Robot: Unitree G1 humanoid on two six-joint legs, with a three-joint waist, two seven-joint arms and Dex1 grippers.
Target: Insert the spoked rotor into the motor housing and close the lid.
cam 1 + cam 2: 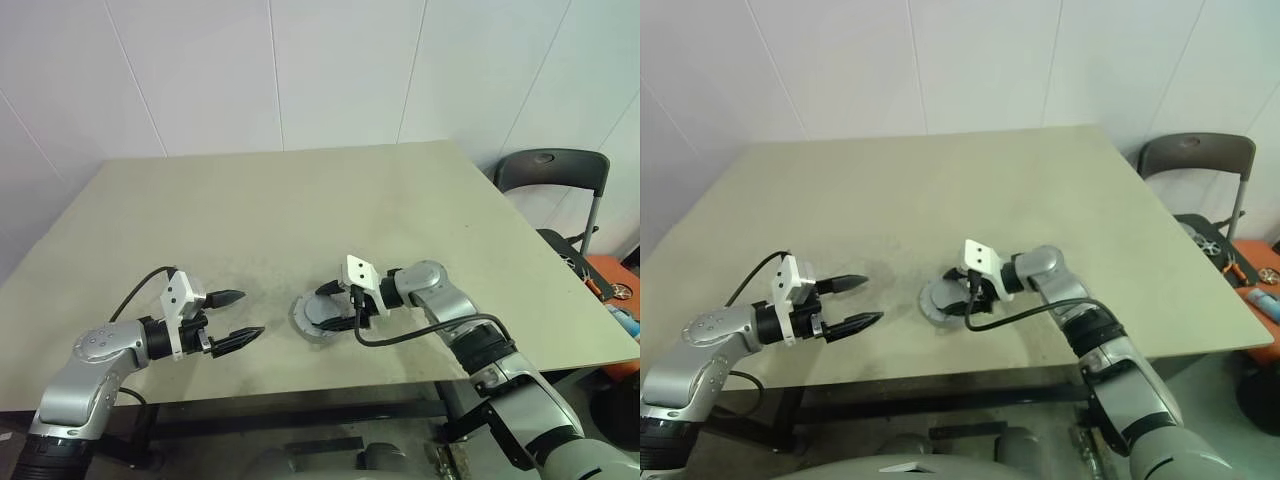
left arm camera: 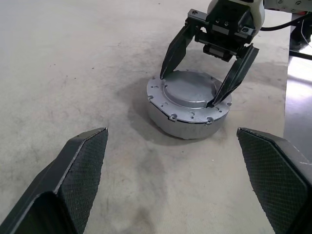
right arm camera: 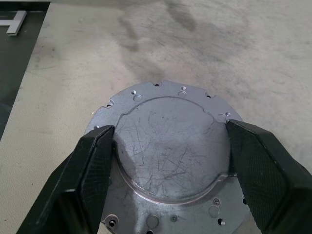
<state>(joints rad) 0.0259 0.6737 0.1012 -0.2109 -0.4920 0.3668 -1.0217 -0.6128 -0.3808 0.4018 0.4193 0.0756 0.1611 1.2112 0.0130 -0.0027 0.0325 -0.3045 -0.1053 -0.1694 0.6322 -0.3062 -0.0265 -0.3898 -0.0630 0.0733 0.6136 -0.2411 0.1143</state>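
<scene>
The grey-silver lid (image 2: 187, 90) lies flat on top of the round silver motor housing (image 2: 180, 124) near the table's front edge. My right gripper (image 1: 335, 305) reaches in from the right, tilted down. Its fingertips stand on the lid, one against each side of the raised centre (image 3: 165, 146), shut on the lid. My left gripper (image 1: 250, 314) hovers open a short way to the left of the housing, pointing at it, with nothing between its fingers. The spoked rotor is hidden.
The beige table (image 1: 300, 200) stretches far back from the housing. Its front edge runs just below both grippers. A dark chair (image 1: 555, 170) stands off the table's right corner, with orange clutter (image 1: 610, 285) beside it.
</scene>
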